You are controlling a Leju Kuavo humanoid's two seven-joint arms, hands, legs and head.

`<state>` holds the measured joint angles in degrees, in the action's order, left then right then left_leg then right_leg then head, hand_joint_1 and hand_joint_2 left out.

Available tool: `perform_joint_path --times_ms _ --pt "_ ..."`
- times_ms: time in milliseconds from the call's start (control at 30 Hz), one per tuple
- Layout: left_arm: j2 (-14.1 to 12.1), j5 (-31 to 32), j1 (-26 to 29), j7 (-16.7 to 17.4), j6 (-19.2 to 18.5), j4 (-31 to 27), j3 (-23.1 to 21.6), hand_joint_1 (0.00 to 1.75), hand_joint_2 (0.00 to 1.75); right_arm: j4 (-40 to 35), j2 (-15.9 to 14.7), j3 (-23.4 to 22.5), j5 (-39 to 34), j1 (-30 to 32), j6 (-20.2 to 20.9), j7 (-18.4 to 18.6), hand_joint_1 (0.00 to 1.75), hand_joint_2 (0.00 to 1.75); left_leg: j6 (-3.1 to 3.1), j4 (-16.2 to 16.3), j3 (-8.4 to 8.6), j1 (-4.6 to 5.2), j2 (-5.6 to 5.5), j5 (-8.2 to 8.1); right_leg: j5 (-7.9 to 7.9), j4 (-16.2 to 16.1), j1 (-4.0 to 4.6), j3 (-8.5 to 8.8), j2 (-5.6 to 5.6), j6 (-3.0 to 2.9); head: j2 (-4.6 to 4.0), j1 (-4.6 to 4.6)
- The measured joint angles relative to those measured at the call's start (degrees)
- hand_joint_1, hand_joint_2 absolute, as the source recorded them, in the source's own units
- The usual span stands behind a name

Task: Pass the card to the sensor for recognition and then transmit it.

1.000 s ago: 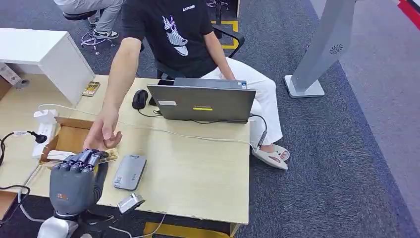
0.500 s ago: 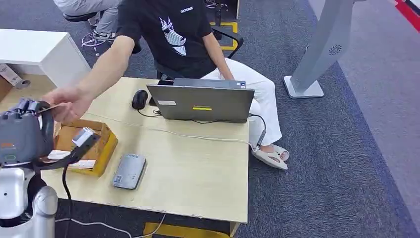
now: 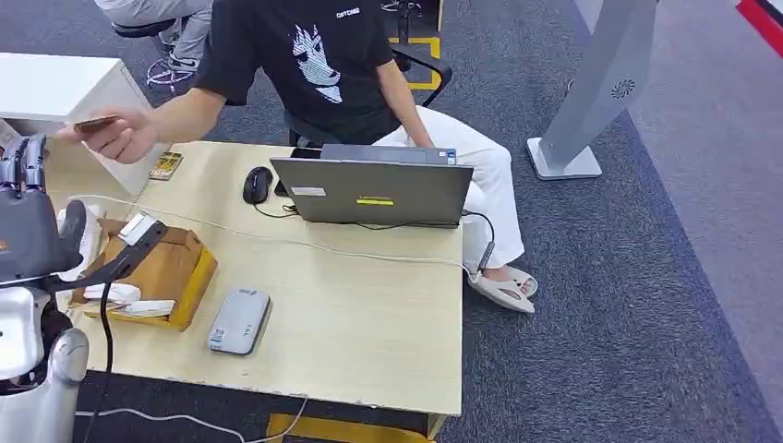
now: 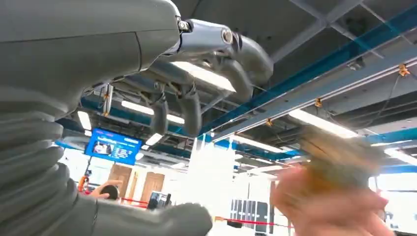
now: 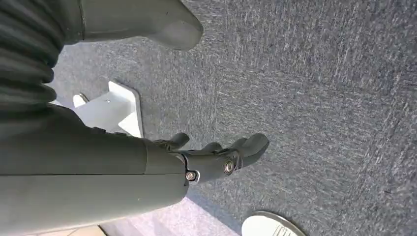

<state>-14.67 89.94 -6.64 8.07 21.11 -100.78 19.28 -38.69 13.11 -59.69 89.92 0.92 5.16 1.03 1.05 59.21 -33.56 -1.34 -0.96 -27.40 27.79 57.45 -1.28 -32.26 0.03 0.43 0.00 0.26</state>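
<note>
at the desk's point(image 3: 369, 314) far left, one left hand point(image 3: 26, 221) stood raised, fingers apart, holding nothing. one card point(image 3: 92, 124) lay at its one o'clock, long axis level, pinched in a person's hand point(image 3: 120, 138). one sensor point(image 3: 240, 320) sat at four o'clock. the right hand point(image 5: 211, 157) hung loosely curled, holding nothing.

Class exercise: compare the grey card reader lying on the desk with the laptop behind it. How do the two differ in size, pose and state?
The card reader is small; the laptop is far wider. The card reader lies flat near the desk's front edge, while the laptop stands open at the far edge, its lid's back toward the camera. The laptop bears stickers; the reader's top looks plainer. Both are grey.
</note>
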Motion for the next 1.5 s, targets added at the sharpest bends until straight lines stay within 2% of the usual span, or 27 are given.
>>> perform_joint_path --times_ms 267,400,500,567,633,733,800,933,1067,1200,1400,1500 --pt "1.3 0.0 -0.2 -1.3 0.7 0.0 1.2 0.0 1.75 0.5 0.0 0.0 0.0 -0.2 -0.1 0.0 0.0 1.75 0.0 0.0 0.01 -0.01 0.0 0.0 0.0 0.0 0.01 -0.02 0.0 0.0 0.0 0.0" --pt "2.7 0.0 -0.2 -5.1 2.0 0.0 3.3 0.0 1.75 0.7 0.0 0.0 0.0 -0.3 -0.2 0.0 0.0 1.75 0.01 0.0 0.0 -0.01 0.01 0.01 0.0 0.0 0.01 -0.02 0.0 0.0 0.0 -0.02" --pt "4.3 0.0 0.2 -9.2 3.1 0.0 5.1 0.0 1.75 0.7 0.0 0.0 0.0 -0.3 -0.2 0.0 0.0 1.75 0.0 0.0 0.0 -0.01 0.0 0.0 0.0 0.0 0.0 0.0 0.0 0.0 0.0 0.0" --pt "5.0 0.0 0.8 -10.1 3.2 -0.1 6.0 0.0 1.75 0.7 0.0 0.0 0.0 -0.2 -0.2 0.0 0.0 1.75 0.0 0.0 -0.01 -0.01 0.03 0.0 0.0 0.0 0.01 -0.02 0.03 0.0 0.0 -0.02" --pt "5.5 -0.1 1.1 -9.5 2.8 -0.2 6.6 0.0 1.75 0.7 0.0 0.0 0.0 -0.2 -0.1 0.1 0.0 1.75 0.0 0.0 -0.05 -0.01 0.01 0.0 0.0 0.0 0.0 -0.02 0.0 0.0 0.0 0.0" --pt "4.1 -0.1 3.8 -3.8 -0.2 -0.9 5.8 0.0 1.75 0.6 0.0 -0.2 0.0 -0.2 1.0 0.9 0.0 1.75 0.02 0.0 0.01 -0.01 0.16 -0.04 0.0 0.0 0.01 -0.1 0.13 0.0 0.0 -0.02" --pt "4.7 0.0 5.0 -3.3 -1.7 -2.0 5.4 0.0 1.75 -0.1 0.1 -0.3 0.0 0.0 1.7 1.7 0.0 1.75 0.01 0.0 -0.04 -0.01 0.13 -0.04 0.01 0.0 0.01 -0.09 0.07 0.0 0.0 0.0" --pt "8.3 -0.6 8.5 -7.1 -3.2 -6.4 5.1 0.0 1.75 -2.5 0.8 -0.7 0.0 0.4 3.1 2.2 0.0 1.75 -0.01 0.0 -0.05 0.01 0.16 -0.05 0.01 0.0 -0.01 -0.09 0.13 0.01 0.0 0.0" --pt "14.1 -7.0 12.7 -10.7 -4.7 -12.5 5.0 0.0 1.75 -5.3 1.5 -1.6 0.0 0.7 4.8 2.3 0.0 1.75 -0.1 0.0 -0.04 0.08 0.17 -0.11 0.01 0.0 -0.06 -0.08 0.13 0.02 0.0 0.02" --pt "18.7 -7.5 16.8 -12.4 -4.9 -17.4 5.0 0.0 1.75 -6.6 1.7 -2.3 0.0 0.8 5.2 2.2 0.0 1.75 -0.12 0.0 -0.04 0.09 0.17 -0.14 0.02 0.0 -0.06 -0.1 0.13 0.02 0.0 0.02" --pt "21.8 -7.9 18.8 -12.5 -5.6 -20.3 5.0 0.0 1.75 -7.4 1.7 -2.7 -0.4 0.9 5.5 2.5 0.0 1.75 -0.12 0.0 -0.03 0.06 0.15 -0.13 0.03 0.0 -0.04 -0.08 0.09 0.03 0.0 0.0" --pt "23.1 -8.4 19.9 -12.5 -10.0 -21.7 5.0 0.0 1.75 -7.7 1.8 -2.8 -3.0 1.0 5.7 4.3 0.0 1.75 -0.12 0.0 -0.02 0.06 0.16 -0.12 0.03 0.0 -0.04 -0.08 0.1 0.03 0.0 0.0"
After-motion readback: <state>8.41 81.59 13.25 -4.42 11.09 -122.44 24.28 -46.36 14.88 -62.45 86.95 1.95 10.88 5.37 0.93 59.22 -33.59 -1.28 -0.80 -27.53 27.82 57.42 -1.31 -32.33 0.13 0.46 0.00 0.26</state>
